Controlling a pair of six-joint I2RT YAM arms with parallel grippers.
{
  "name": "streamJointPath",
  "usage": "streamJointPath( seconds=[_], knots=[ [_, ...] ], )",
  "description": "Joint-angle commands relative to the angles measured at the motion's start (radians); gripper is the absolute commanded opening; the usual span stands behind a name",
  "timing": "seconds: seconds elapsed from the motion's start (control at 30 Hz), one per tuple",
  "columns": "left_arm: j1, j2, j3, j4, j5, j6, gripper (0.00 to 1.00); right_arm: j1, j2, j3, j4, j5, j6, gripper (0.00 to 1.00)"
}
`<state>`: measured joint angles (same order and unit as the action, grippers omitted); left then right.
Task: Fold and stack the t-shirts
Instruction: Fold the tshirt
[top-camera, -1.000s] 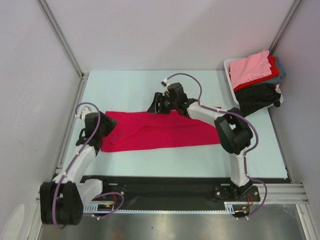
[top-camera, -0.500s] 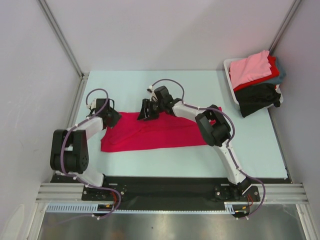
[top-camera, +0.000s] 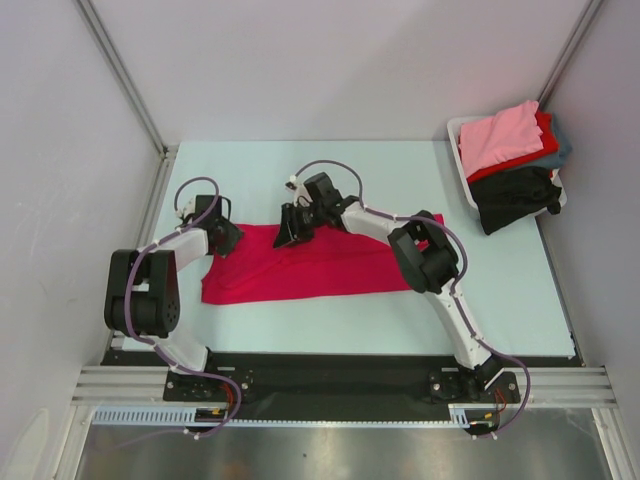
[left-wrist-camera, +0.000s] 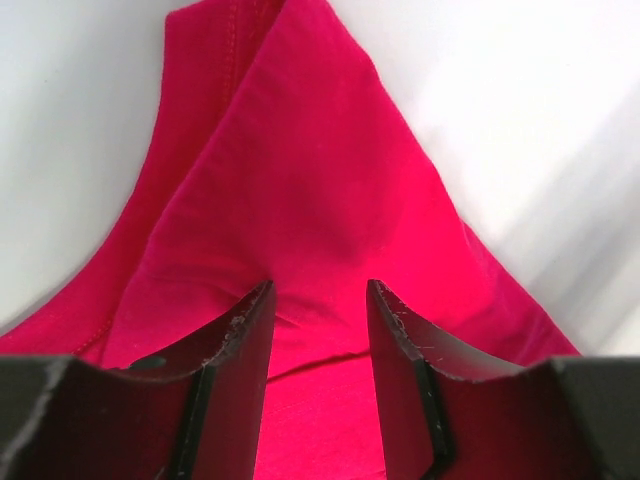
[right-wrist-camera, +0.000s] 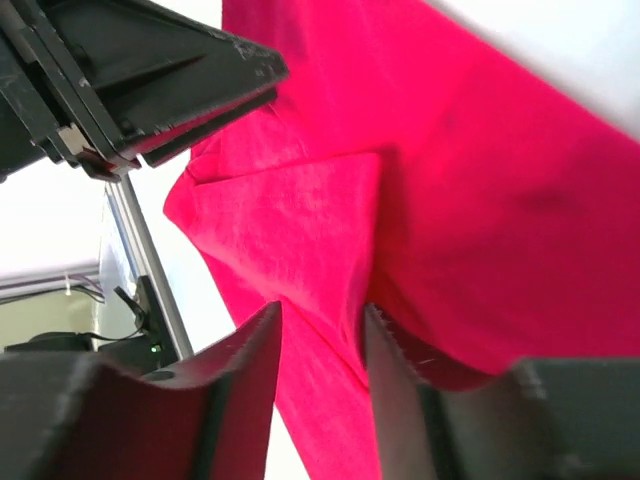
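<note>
Bin: a white bin (top-camera: 458, 130) stands at the far right corner of the table (top-camera: 250, 170), well apart from both my grippers.
In the bin: a loose pile of unfolded shirts. A pink shirt (top-camera: 500, 138) lies on top, a red shirt (top-camera: 545, 125) and a grey-teal shirt (top-camera: 562, 143) show at its right side, and a black shirt (top-camera: 512, 195) sits at the near end, hanging over the rim.
Crimson shirt: the crimson shirt (top-camera: 330, 272) lies as a long band from left to right across the middle of the table, with cloth doubled over along its far edge.
Left gripper: my left gripper (top-camera: 224, 238) sits at the shirt's far left corner. My fingers are narrow, with a gap between them and the crimson cloth unpinched below.
Right gripper: my right gripper (top-camera: 288, 228) is on the far edge, near the left one and to its right. My fingers are narrow but still apart, over a fold of the cloth.
Edges: the shirt's left end lies near the table's left edge, and its right end stops short of the bin.
Open room: bare table runs far of the shirt up to the back wall. There is also a bare stretch on the right between shirt and bin, and a narrower strip near of the shirt before the black rail (top-camera: 330, 365).
</note>
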<state>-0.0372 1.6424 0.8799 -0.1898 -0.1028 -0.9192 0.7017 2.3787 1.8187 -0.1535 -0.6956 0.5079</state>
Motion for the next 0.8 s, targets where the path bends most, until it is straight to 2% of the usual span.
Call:
streamJointPath(
  seconds=[0.0,0.1,0.13,0.27,0.4,0.57,0.6,0.7,0.77],
  knots=[
    [-0.004,-0.015,-0.019,0.007,-0.018,-0.01,0.47,0.013,0.039,0.086,-0.053,-0.041,-0.042,0.38],
    [-0.004,-0.024,-0.03,0.012,-0.023,-0.001,0.48,0.016,0.062,0.11,-0.09,-0.042,-0.069,0.23],
    [-0.004,-0.026,-0.03,0.012,-0.026,-0.001,0.48,0.016,0.06,0.106,-0.093,-0.045,-0.078,0.14],
    [-0.004,-0.029,-0.038,0.012,-0.029,0.005,0.48,0.016,0.008,0.041,-0.13,-0.021,-0.13,0.07],
    [-0.004,-0.038,-0.039,0.009,-0.046,0.014,0.48,0.004,-0.074,-0.076,-0.117,-0.027,-0.169,0.11],
    [-0.004,-0.05,-0.042,0.006,-0.067,0.022,0.48,-0.016,-0.174,-0.237,-0.011,-0.088,-0.186,0.22],
    [-0.004,-0.052,-0.042,0.004,-0.067,0.025,0.48,-0.019,-0.185,-0.278,0.0,-0.096,-0.189,0.3],
    [-0.004,-0.058,-0.041,0.004,-0.067,0.031,0.47,-0.036,-0.223,-0.343,0.048,-0.113,-0.181,0.38],
    [-0.004,-0.061,-0.041,0.004,-0.069,0.036,0.47,-0.045,-0.242,-0.377,0.109,-0.125,-0.174,0.48]
  ],
)
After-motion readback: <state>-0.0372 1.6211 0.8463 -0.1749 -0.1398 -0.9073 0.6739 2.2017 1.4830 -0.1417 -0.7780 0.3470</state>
